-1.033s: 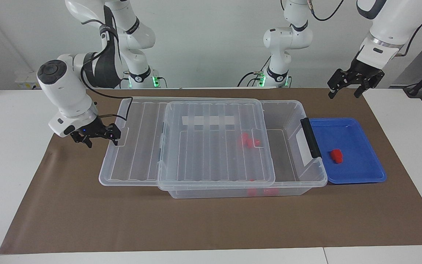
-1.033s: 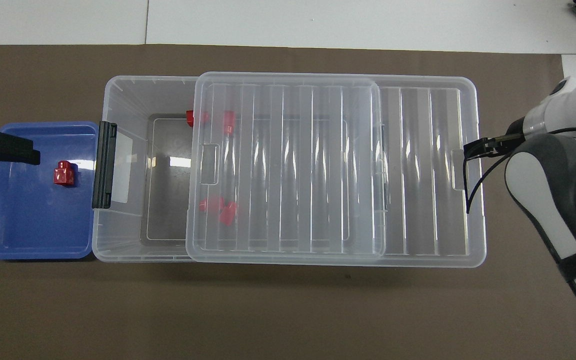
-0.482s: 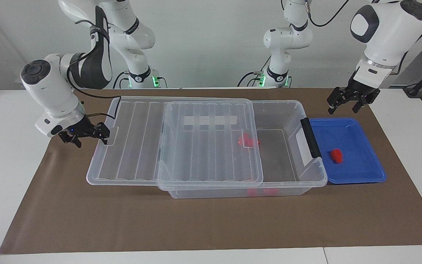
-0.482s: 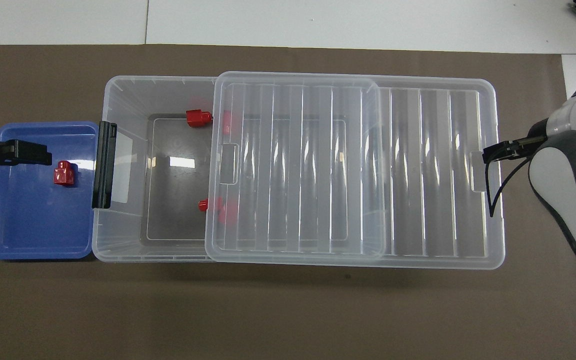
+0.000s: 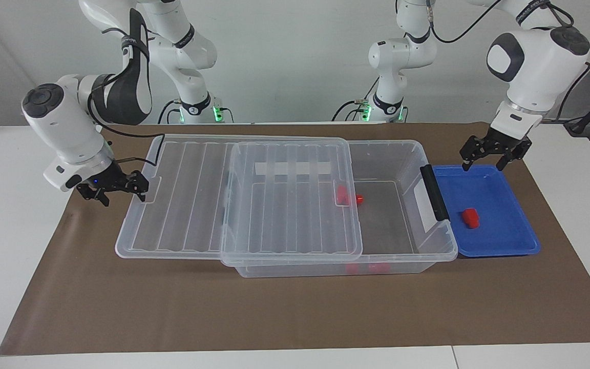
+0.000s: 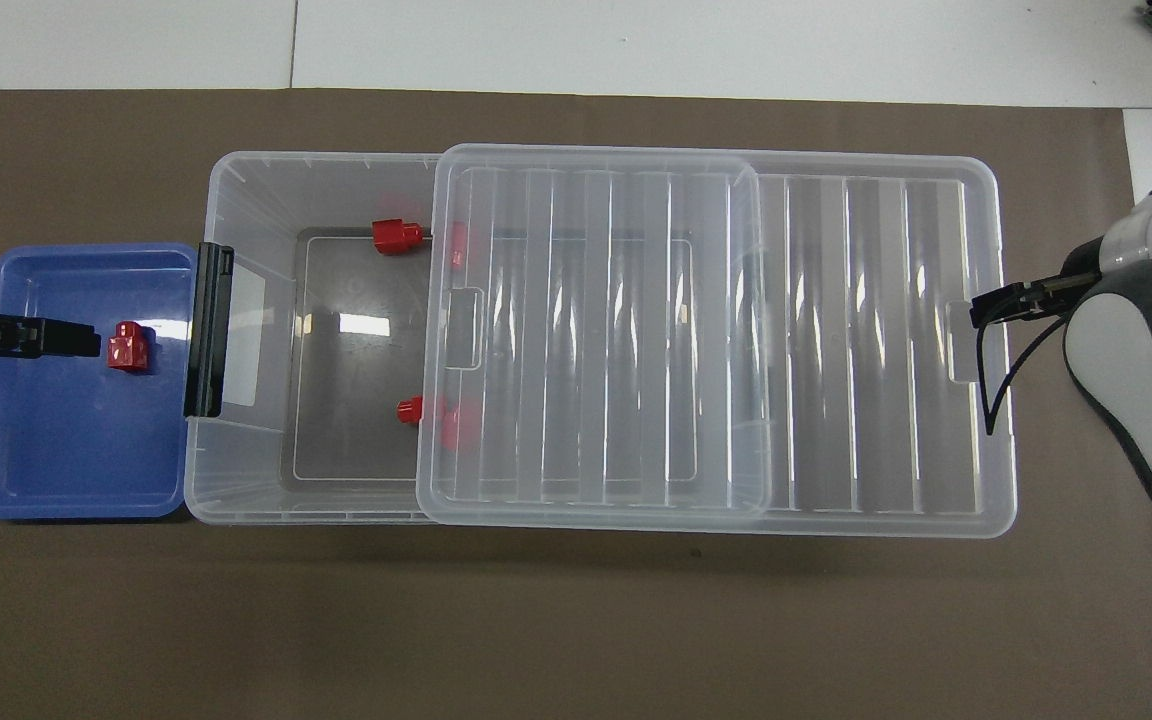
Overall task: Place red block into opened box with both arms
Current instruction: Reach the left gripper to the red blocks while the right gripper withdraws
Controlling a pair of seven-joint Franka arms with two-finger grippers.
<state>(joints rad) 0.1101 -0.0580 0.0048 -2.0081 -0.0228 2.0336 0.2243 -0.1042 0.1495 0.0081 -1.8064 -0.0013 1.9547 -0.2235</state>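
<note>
The red block (image 5: 470, 218) (image 6: 126, 347) lies in a shallow blue tray (image 5: 510, 241) (image 6: 66, 460) at the left arm's end of the table. My left gripper (image 5: 487, 160) (image 6: 86, 340) hangs open over the tray, beside the block and apart from it. The clear box (image 5: 413, 151) (image 6: 246, 200) stands next to the tray, partly uncovered. Its ribbed lid (image 5: 182, 205) (image 6: 836, 340) is slid toward the right arm's end and overhangs there. My right gripper (image 5: 121, 192) (image 6: 981, 308) is open, one fingertip at the lid's end tab.
Several other red blocks (image 5: 349, 196) (image 6: 396, 237) lie on the box floor, some under the lid. A black bar (image 5: 433, 192) (image 6: 208, 330) caps the box end that meets the tray. A brown mat (image 5: 295, 312) covers the table.
The right gripper moved toward the right arm's end and the lid slid with it, uncovering more of the box. The left gripper came down over the blue tray.
</note>
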